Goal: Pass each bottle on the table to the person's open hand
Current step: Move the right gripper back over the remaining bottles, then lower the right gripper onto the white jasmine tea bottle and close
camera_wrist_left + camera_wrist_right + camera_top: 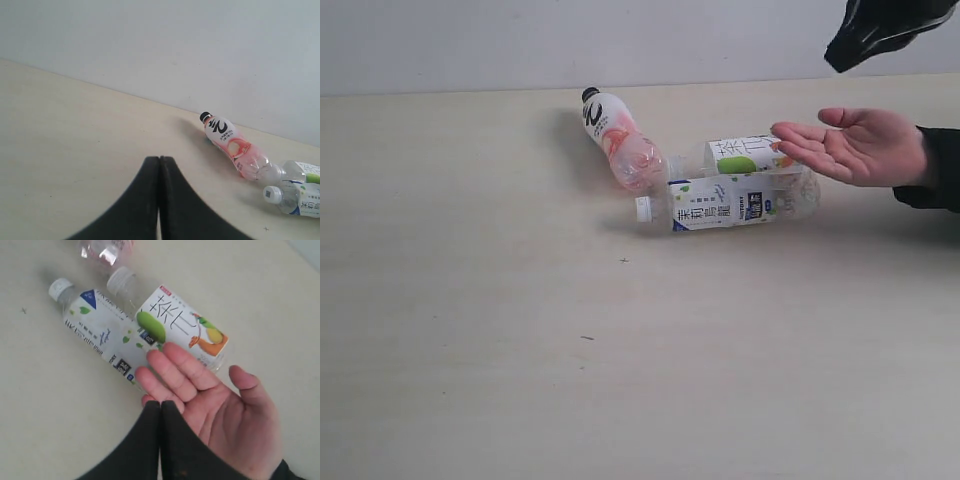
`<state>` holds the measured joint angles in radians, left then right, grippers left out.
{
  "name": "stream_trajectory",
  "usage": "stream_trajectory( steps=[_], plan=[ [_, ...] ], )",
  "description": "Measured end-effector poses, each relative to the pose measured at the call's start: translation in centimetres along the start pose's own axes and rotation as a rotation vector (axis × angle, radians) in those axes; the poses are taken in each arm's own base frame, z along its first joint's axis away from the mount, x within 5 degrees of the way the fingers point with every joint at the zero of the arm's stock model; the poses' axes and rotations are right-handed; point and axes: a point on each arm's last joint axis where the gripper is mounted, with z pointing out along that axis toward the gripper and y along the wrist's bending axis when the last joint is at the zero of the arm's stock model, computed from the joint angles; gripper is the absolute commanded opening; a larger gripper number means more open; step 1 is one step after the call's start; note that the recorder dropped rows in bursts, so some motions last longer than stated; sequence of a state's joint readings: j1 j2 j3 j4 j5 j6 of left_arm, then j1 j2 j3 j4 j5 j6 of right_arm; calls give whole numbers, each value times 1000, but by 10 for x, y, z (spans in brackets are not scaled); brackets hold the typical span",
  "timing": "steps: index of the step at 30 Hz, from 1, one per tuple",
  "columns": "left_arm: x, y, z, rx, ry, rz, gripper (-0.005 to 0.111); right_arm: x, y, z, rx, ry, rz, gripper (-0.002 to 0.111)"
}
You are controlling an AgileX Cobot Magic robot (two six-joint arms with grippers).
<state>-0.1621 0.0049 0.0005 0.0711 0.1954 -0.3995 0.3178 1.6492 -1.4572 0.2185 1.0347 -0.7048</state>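
Left gripper (159, 161) is clenched, empty. On the table (470, 350), the pink-labelled bottle (618, 140) lies at ten o'clock of the leaf-labelled bottle (720, 202) and fruit-labelled bottle (745, 152). The open hand (860, 145) covers their three o'clock ends. Right gripper (160, 405), clenched and empty above the palm, risks striking fingers or rolling bottles if it descends.

Light: we see bright, even, soft light over the pale table (470, 380)
Shadows: we note faint, blurred ones left of the pink-labelled bottle (618, 140)
Focus: exterior view slightly soft; right wrist view slightly blurred
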Motion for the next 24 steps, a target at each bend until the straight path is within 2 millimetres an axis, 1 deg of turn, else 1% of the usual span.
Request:
stream_trajectory(
  steps=[4, 6, 10, 12, 13, 15, 17, 18, 19, 20, 21, 24],
  plan=[
    [0, 0, 0, 0, 0, 0, 0, -6, -1, 19, -55, 69, -93, 0],
    [0, 0, 0, 0, 0, 0, 0, -10, 7, 30, -85, 91, -171, 0],
    [0, 0, 0, 0, 0, 0, 0, -19, 28, 50, -163, 137, -338, 0],
    [0, 0, 0, 0, 0, 0, 0, -24, 36, 60, -189, 165, -405, 2],
    [0, 0, 0, 0, 0, 0, 0, -26, 37, 64, -196, 181, -427, 5],
    [0, 0, 0, 0, 0, 0, 0, -30, 38, 74, -206, 218, -464, 17],
    [0, 0, 0, 0, 0, 0, 0, -32, 36, 82, -212, 236, -486, 34],
    [0, 0, 0, 0, 0, 0, 0, -33, 34, 89, -220, 244, -509, 51],
    [0, 0, 0, 0, 0, 0, 0, -31, 33, 98, -239, 256, -566, 57],
    [0, 0, 0, 0, 0, 0, 0, -30, 33, 102, -254, 263, -598, 60],
    [0, 0, 0, 0, 0, 0, 0, -29, 33, 109, -278, 269, -653, 60],
    [0, 0, 0, 0, 0, 0, 0, -28, 34, 117, -300, 258, -732, 60]
  ],
)
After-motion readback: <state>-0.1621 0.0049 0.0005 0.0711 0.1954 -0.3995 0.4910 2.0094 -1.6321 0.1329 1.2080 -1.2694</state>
